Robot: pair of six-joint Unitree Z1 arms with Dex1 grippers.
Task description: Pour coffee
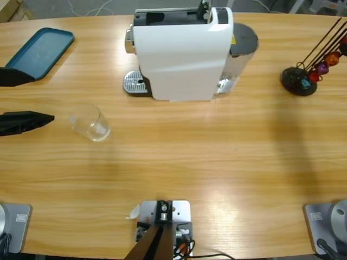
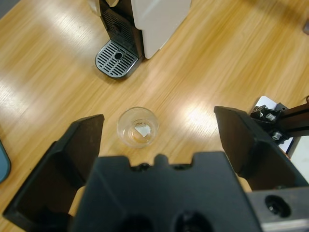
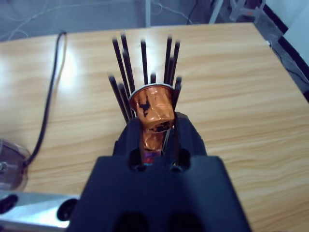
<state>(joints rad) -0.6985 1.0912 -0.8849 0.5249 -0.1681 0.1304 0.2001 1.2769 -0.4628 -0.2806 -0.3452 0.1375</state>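
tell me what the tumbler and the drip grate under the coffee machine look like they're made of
Tumbler: clear glass or plastic, since the wood grain shows through it. Drip grate: likely metal or metallic-finished plastic, silver-grey, slotted, with a dull sheen.

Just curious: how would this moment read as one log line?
left gripper: open, above empty glass | right gripper: shut on orange capsule | coffee: none visible

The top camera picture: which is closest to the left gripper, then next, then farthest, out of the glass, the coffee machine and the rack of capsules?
From the left gripper:
1. The glass, just beside it on the table's left part.
2. The coffee machine, at the table's back, near the middle.
3. The capsule rack, far over at the right end.
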